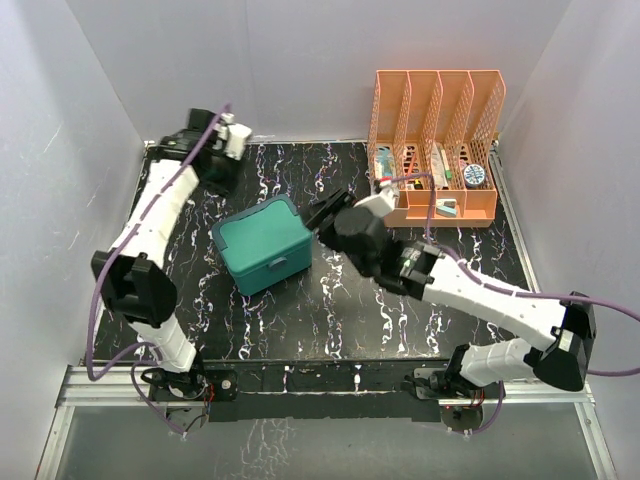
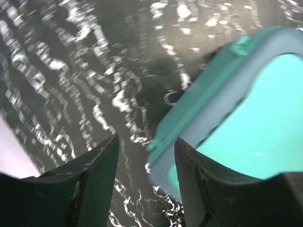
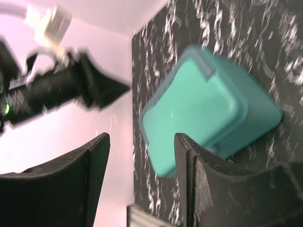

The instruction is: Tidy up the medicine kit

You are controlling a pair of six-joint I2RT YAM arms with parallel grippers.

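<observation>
The medicine kit (image 1: 262,243) is a teal box with its lid shut, standing on the black marbled table, its latch facing the near right. My left gripper (image 1: 221,176) hovers behind the kit's far left corner, open and empty. In the left wrist view the kit (image 2: 265,109) fills the right side, just beyond the open gripper (image 2: 147,156). My right gripper (image 1: 325,212) is open and empty beside the kit's far right corner. In the right wrist view the kit (image 3: 203,109) lies beyond the open gripper (image 3: 142,151).
An orange mesh file rack (image 1: 435,130) with small medicine items in its slots stands at the back right. White walls close in the table (image 1: 300,320) on the left, back and right. The left arm (image 3: 61,90) shows in the right wrist view.
</observation>
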